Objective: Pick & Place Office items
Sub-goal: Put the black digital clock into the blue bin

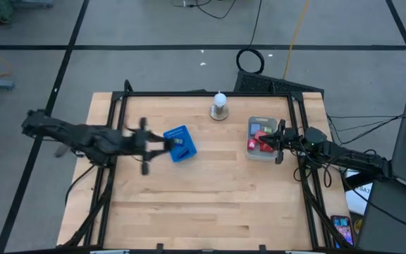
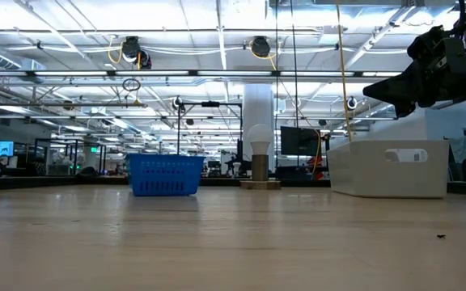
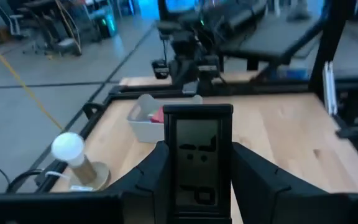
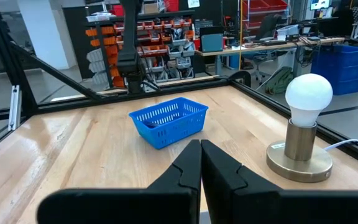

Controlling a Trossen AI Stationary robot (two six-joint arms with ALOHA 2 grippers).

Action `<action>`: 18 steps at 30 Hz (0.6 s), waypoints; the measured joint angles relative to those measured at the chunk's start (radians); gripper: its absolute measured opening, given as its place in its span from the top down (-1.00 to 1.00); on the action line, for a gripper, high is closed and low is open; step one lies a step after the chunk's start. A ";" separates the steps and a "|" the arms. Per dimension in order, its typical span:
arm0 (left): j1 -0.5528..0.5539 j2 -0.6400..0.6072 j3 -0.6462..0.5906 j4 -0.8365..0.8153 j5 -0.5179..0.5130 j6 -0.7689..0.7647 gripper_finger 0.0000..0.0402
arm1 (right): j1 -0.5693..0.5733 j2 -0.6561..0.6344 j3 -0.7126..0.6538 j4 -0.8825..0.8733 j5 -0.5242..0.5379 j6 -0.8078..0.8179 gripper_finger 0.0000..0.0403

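My left gripper (image 3: 197, 149) (image 1: 162, 143) is raised over the table's left half, next to the blue basket (image 1: 180, 143) (image 4: 168, 121). It is shut on a dark, flat, rectangular office item (image 3: 197, 162) with a grey face. The low view does not show this gripper. My right gripper (image 4: 201, 149) (image 1: 279, 141) is shut with nothing in it and hovers level at the white bin (image 1: 263, 139) (image 2: 391, 167). Red and other small office items (image 1: 261, 137) lie in that bin. The basket stands with its bottom on the wood. My left gripper pinches the dark item by its two long sides (image 3: 168, 163) between its two fingers. The fingers lie along the item, about level, and point toward the table's right side. The item's far end (image 3: 197, 113) sticks out past the fingertips. It is lifted clear of the table.
A white bulb on a round base (image 1: 219, 106) (image 4: 306, 124) stands at the table's far middle. A black frame (image 1: 189, 94) runs along the far edge and the sides. The wood between the basket and the bin and along the near half (image 1: 210, 204) is bare.
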 joint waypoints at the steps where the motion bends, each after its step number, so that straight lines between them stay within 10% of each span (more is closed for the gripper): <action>1: 0.002 -0.068 -0.054 0.020 -0.001 -0.008 0.34 | 0.000 0.000 0.000 0.000 0.000 0.000 1.00; 18: 0.058 -0.729 -0.562 0.127 -0.057 -0.046 0.34 | 0.000 0.000 0.000 0.002 0.002 0.000 1.00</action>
